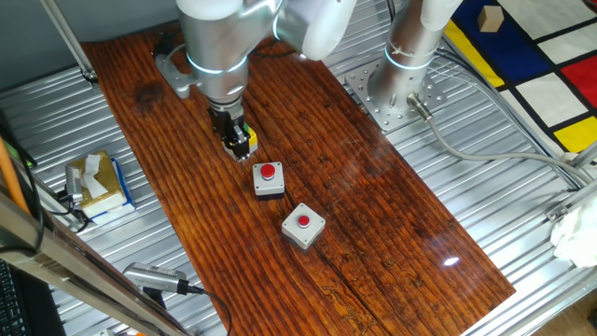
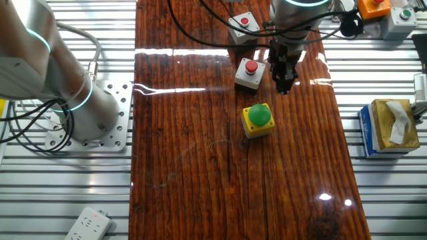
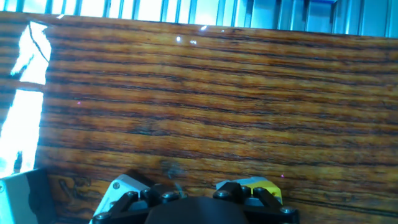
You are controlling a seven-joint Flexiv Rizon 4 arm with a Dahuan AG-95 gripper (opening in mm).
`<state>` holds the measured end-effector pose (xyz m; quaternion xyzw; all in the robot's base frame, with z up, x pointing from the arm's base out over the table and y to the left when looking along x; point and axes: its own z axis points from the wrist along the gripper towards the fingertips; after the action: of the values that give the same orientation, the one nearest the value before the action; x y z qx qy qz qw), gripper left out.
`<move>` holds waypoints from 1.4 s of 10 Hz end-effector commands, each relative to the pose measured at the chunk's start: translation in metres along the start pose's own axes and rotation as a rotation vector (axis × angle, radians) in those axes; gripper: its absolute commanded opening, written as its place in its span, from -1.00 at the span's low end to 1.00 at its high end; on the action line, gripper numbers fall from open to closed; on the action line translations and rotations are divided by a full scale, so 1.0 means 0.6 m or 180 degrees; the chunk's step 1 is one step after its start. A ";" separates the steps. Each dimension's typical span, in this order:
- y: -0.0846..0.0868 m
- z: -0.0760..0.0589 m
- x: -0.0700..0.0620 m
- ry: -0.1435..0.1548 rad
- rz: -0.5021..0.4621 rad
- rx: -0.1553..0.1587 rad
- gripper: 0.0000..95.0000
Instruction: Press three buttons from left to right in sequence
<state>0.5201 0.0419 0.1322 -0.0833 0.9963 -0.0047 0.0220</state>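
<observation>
Three buttons sit in a row on the wooden board [image 1: 373, 215]. In one fixed view the yellow button box [image 1: 248, 140] is partly hidden behind my gripper [image 1: 232, 146]. After it come the white-and-black box with a red cap [image 1: 269, 177] and the light grey box with a red cap [image 1: 303, 224]. In the other fixed view the yellow box with its green cap [image 2: 257, 119] shows fully. There my gripper [image 2: 284, 87] hangs above the board beside the white-and-black box [image 2: 250, 72], short of the green cap. The grey box [image 2: 243, 25] lies beyond. The hand view shows a yellow corner [image 3: 264, 185] and parts of the other two boxes; my fingertips show at the bottom.
A tissue box [image 1: 98, 182] lies on the metal table beside the board. The arm's base [image 2: 87, 110] stands on the other side. Two spare button boxes [image 2: 399, 17] and cables sit at one far corner, and a power strip [image 2: 87, 225] lies near an edge.
</observation>
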 end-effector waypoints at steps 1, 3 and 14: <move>0.001 0.001 0.000 0.0019 -0.0030 -0.0003 0.20; 0.012 0.007 0.003 -0.0012 -0.0008 -0.0027 0.20; 0.066 0.022 0.039 -0.0113 0.0079 -0.0107 0.20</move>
<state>0.4875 0.0771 0.1183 -0.0712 0.9967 0.0116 0.0376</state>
